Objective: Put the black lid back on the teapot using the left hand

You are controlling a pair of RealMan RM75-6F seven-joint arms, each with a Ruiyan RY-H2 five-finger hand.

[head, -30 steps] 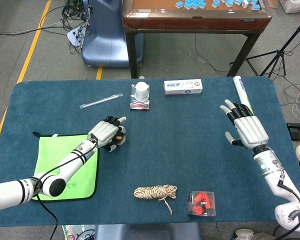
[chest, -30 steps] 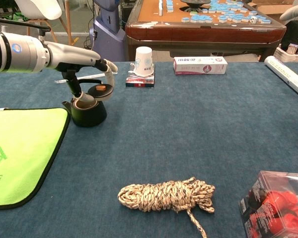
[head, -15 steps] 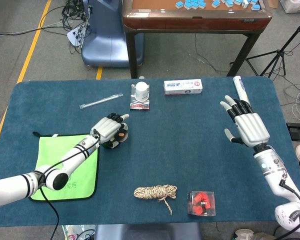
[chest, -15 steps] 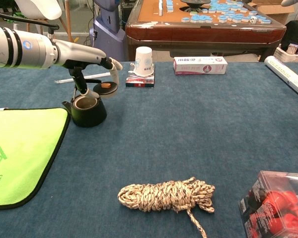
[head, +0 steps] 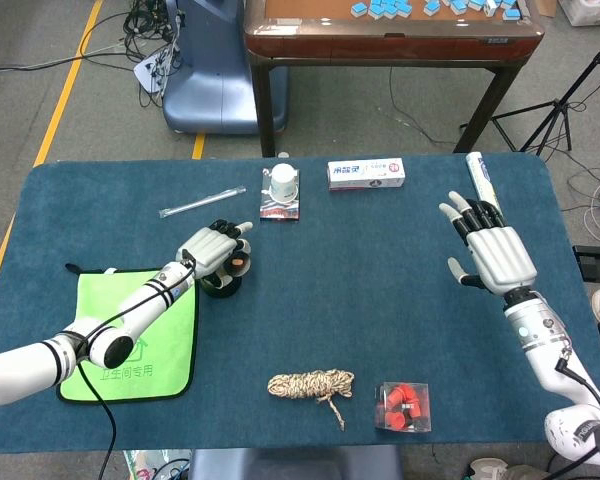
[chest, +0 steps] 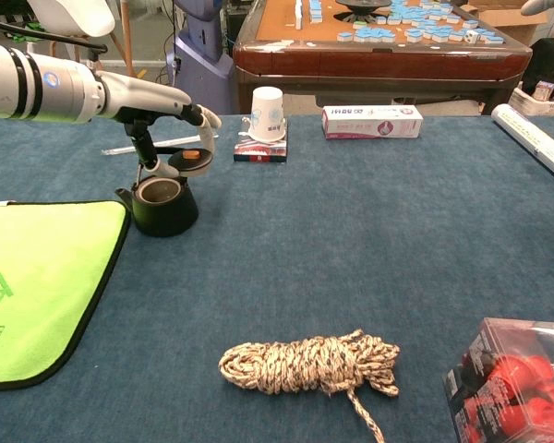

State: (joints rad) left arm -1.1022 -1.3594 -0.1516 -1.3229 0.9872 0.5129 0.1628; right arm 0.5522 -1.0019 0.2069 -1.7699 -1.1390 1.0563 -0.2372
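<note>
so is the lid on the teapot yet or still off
Still off. In the chest view the teapot stands upright with its mouth open, and the left hand holds the black lid above and slightly right of the opening.

Black teapot point(chest: 162, 205) — lime cloth point(chest: 37, 281) (black-edged) — blue table point(chest: 369, 240).

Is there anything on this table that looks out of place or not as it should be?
Only the teapot stands out: its mouth is open, with no lid on it. The left robot hand holds the black lid in the air just above and to the right of the opening. Nothing looks spilled or damaged.
</note>
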